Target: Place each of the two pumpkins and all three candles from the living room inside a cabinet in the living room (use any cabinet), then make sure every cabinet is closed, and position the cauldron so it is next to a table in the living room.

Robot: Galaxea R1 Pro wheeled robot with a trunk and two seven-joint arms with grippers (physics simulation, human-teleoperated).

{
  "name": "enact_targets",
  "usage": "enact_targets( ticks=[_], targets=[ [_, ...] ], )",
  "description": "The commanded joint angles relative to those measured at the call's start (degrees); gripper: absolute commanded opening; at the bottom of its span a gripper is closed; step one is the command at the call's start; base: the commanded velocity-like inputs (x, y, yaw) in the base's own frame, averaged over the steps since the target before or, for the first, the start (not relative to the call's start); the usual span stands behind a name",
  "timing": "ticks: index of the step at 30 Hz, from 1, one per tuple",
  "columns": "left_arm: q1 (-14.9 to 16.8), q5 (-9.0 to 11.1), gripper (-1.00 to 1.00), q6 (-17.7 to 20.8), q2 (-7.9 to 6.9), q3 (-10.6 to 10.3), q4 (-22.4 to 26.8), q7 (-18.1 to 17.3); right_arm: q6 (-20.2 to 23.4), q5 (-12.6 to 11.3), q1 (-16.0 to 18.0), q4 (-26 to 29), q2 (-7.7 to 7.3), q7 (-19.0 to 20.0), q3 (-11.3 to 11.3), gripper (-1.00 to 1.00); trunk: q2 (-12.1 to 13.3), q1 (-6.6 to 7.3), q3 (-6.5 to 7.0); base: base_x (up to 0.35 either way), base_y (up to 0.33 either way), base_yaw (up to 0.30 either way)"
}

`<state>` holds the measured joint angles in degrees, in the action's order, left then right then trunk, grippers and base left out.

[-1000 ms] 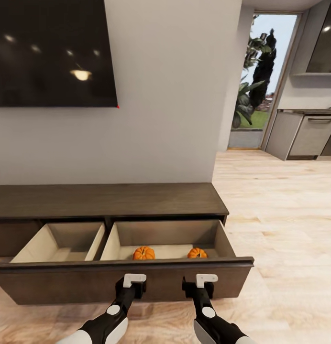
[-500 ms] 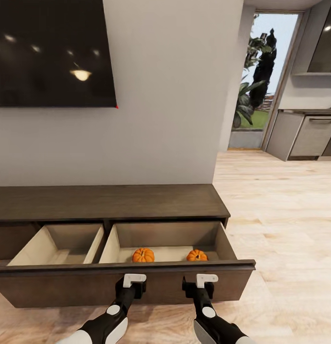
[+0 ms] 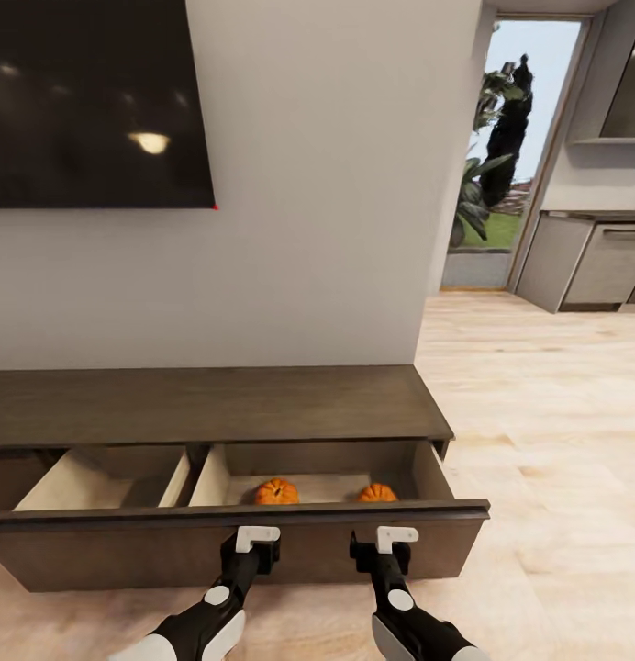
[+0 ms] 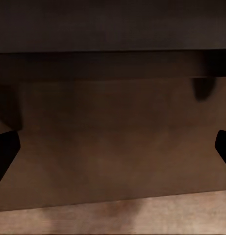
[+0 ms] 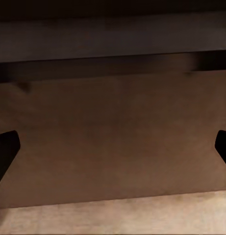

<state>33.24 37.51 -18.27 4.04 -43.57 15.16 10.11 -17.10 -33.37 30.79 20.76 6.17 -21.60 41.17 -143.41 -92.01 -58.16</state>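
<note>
The long dark brown cabinet (image 3: 217, 404) stands under the black TV, and its wide drawer (image 3: 125, 551) is partly pulled out. Two orange pumpkins (image 3: 277, 492) (image 3: 377, 493) lie in the drawer's right compartment, just behind the drawer front. My left gripper (image 3: 256, 548) and right gripper (image 3: 382, 551) are side by side right at the drawer front, below the pumpkins. In the wrist views the brown drawer panel (image 4: 113, 137) (image 5: 113, 137) is very close, and the dark fingers (image 4: 5, 152) (image 5: 5, 152) stand wide apart with nothing between them. The candles, cauldron and table are out of view.
The black TV (image 3: 88, 101) hangs on the grey wall above the cabinet. The drawer's left compartment (image 3: 88, 477) holds nothing I can see. Pale wood floor (image 3: 538, 413) runs right toward a glass door (image 3: 510, 156) and grey kitchen units (image 3: 593, 262).
The drawer has slid some way into the cabinet, so less of its inside shows. The view has moved closer to the cabinet, with both grippers still at the drawer front.
</note>
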Motion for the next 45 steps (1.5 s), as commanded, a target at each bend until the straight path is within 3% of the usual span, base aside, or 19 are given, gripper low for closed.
enact_targets(
  ticks=[1, 19, 45],
  targets=[
    [0.1, -0.1, 1.0, -0.2, 0.0, -0.8, 0.0, 0.3, -0.3, -0.6, 0.1, 0.0, -0.02, -0.3, 0.5, 1.0, 0.0, -0.02, -0.05, 0.32, 0.0, 0.0],
    [0.1, 0.0, 1.0, -0.2, -0.04, -0.8, 0.0, 0.3, -0.3, -0.6, 0.1, 0.0, -0.02, -0.3, 0.5, 1.0, 0.0, -0.02, -0.05, 0.284, 0.0, 0.0],
    [0.1, 0.0, 1.0, -0.4, -0.02, -0.9, 0.1, 0.3, -0.3, -0.6, 0.1, 0.0, -0.02, -0.3, 0.5, 1.0, 0.0, -0.02, -0.05, 0.095, 0.0, 0.0]
  ],
)
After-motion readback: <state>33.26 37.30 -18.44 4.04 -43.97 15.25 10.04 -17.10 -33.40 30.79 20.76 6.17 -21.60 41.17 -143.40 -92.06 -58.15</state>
